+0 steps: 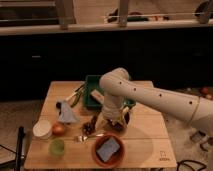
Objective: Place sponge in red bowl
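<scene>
- The gripper (112, 119) hangs low over the middle of the wooden table (145, 145), at the end of the big white arm (155, 97) that sweeps in from the right; its jaws stand spread wide and nothing is between them.
- It sits just behind the red bowl (108, 149), above a dark cluttered patch of the table, and it touches neither the bowl nor what is in it.
- And there is the sponge (108, 148), blue-grey, lying flat inside the red bowl near the front edge of the table.
- Behind the arm is a green tray (91, 91) with a tan block (97, 96) in it, partly hidden by the arm.
- Over on the left, a pointed bluish-grey cloth (66, 113) lies on the wood.
- Front left, a white bowl (42, 129) sits beside an orange round fruit (58, 129), with a small green cup (56, 146) just in front of them.
- A dark knobbly item (90, 127) lies between the fruit and the gripper; what it is I cannot tell.
</scene>
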